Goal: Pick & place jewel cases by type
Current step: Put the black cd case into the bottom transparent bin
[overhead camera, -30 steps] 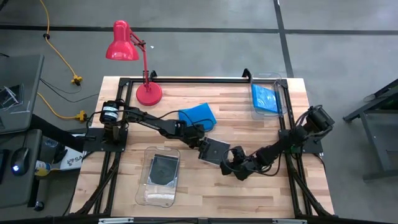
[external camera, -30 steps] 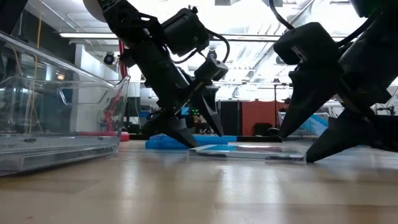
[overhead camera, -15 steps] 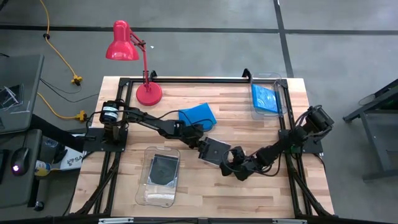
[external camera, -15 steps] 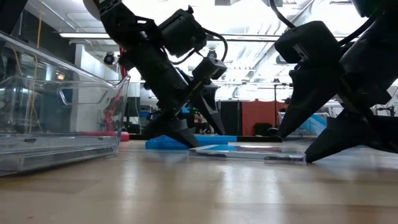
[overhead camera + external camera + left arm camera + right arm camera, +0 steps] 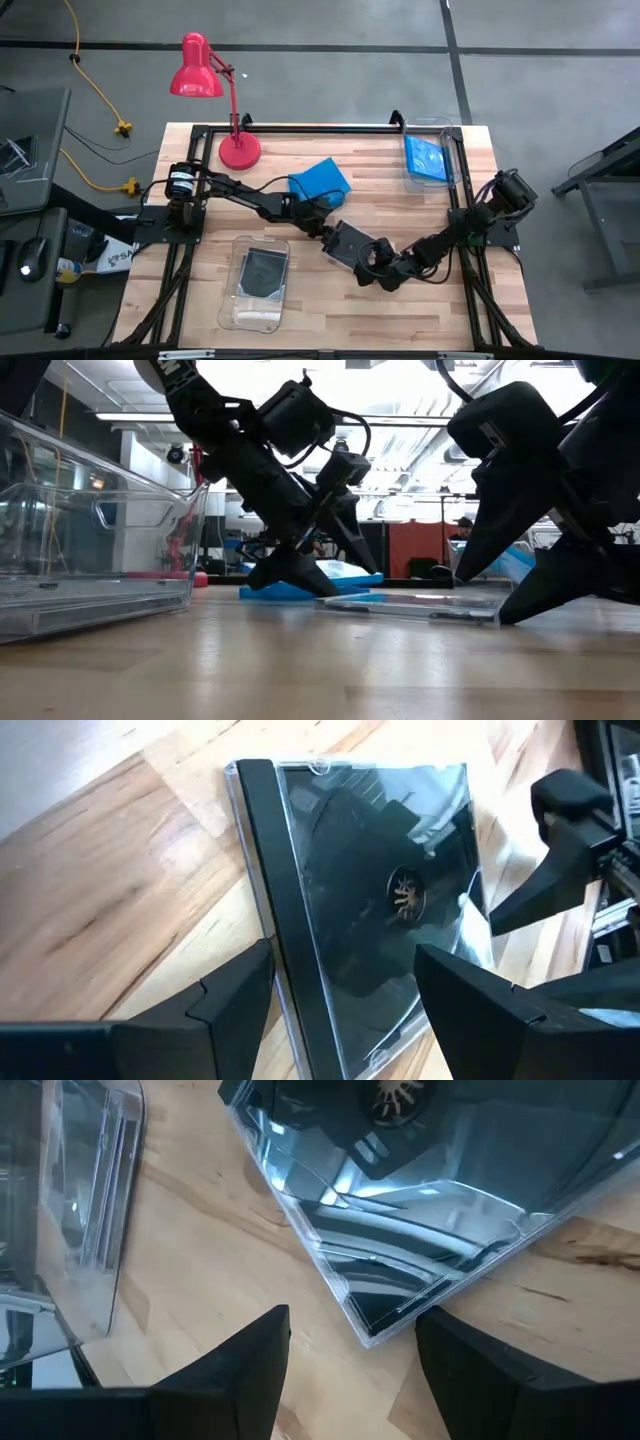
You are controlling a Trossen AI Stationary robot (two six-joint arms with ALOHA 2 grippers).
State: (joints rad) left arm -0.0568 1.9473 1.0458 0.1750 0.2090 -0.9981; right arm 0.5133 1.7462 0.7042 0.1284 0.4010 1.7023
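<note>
A dark jewel case [image 5: 352,243] with a disc inside lies flat on the table's middle. My left gripper [image 5: 328,232] slants down at its left end, open, its fingers astride the end with the black spine strip [image 5: 262,840]. My right gripper [image 5: 368,262] stands open at the case's near right corner [image 5: 372,1335], which lies between its fingers. Blue jewel cases [image 5: 320,180] lie stacked behind my left arm. In the low view the dark case [image 5: 410,603] spans between both grippers. My left gripper comes slanting down from the table's left, its open fingers on either side of the dark case's end. One fingertip [image 5: 262,955] stands against the spine edge [image 5: 285,970]; whether the other touches, I cannot tell. The case lies flat on the wood. My right gripper has the case's corner between its open fingers; whether they touch it, I cannot tell.
A clear bin [image 5: 450,150] at the far right holds blue cases. Another clear bin [image 5: 258,305] near the front left holds a dark case [image 5: 263,272]. A red lamp [image 5: 215,90] stands at the far left. Black frame rails run along the table's edges.
My left gripper has tipped up, rolled a little and edged toward the table's right. The dark case has slid slightly toward my right gripper, staying flat. The top blue case has turned a little.
</note>
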